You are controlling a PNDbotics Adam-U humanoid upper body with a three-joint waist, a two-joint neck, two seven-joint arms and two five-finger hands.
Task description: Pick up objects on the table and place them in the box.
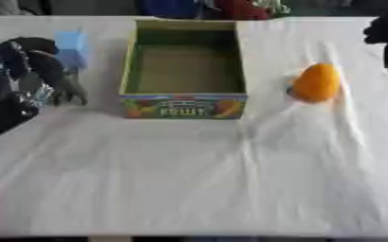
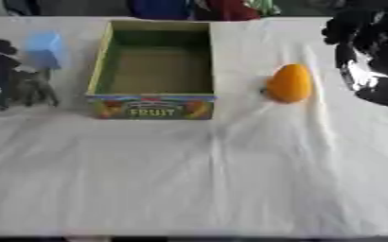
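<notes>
An open green cardboard box (image 1: 183,106) marked FRUIT stands at the table's middle back, and its inside shows nothing but its brown floor. An orange, egg-shaped fruit (image 1: 316,83) lies to the box's right on the white cloth. A light blue block (image 1: 71,47) stands to the box's left. My left hand (image 1: 33,66) hangs just in front and to the left of the blue block, fingers (image 1: 68,93) pointing roughly level and relaxed, holding nothing. My right hand (image 2: 369,52) shows as a dark shape at the upper right, to the right of the orange fruit and apart from it.
A white wrinkled cloth (image 1: 197,179) covers the table, with a wide bare stretch in front of the box. Dark and coloured shapes (image 1: 214,8) line the far edge beyond the table.
</notes>
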